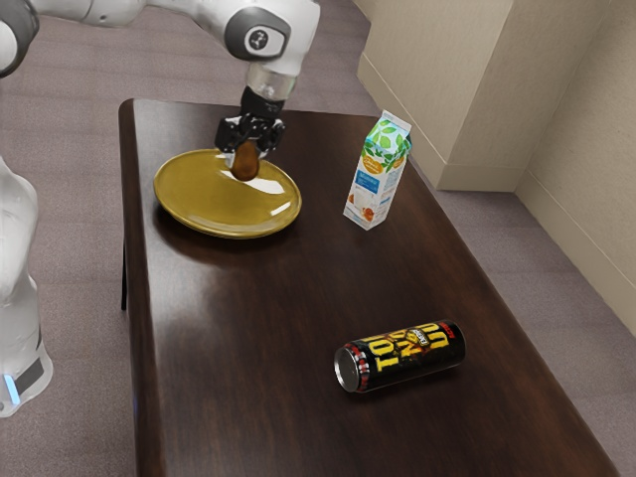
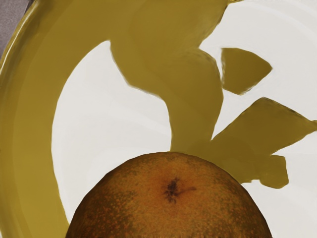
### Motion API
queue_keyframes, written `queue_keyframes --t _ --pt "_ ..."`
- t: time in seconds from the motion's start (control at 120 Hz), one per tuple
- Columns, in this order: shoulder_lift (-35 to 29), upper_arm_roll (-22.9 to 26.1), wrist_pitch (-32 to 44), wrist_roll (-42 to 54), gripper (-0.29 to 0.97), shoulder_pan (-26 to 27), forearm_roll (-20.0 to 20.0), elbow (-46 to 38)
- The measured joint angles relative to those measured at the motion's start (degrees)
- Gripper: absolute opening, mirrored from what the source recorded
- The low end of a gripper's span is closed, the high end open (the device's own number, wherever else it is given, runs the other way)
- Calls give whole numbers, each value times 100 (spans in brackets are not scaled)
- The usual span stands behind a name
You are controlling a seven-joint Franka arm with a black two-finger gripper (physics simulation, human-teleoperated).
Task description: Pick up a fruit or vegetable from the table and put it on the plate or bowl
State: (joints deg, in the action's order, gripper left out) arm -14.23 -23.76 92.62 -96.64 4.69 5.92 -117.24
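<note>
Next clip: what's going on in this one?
The arm's gripper is shut on a brownish-orange fruit and holds it low over the yellow plate, not yet released. I cannot tell whether the fruit touches the plate. Toward the exterior view's right, a drink carton stands upright and a black and yellow can lies on its side on the dark table.
</note>
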Motion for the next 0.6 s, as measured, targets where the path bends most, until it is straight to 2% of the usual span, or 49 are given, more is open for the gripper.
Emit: queue_keyframes --t 0.1,0.2,0.242,0.308,0.35,0.442,0.6 --pt "1 3 -35 143 55 33 95 2" --pt "-4 60 -56 263 61 93 131 14" --pt "-18 246 -79 304 63 141 130 72" --pt "8 894 -316 372 65 414 126 837" --pt "180 1078 -534 509 66 768 223 1545" --pt "692 1169 -768 1309 67 1024 601 2583" --pt "1213 1248 -430 3260 68 841 775 2856"
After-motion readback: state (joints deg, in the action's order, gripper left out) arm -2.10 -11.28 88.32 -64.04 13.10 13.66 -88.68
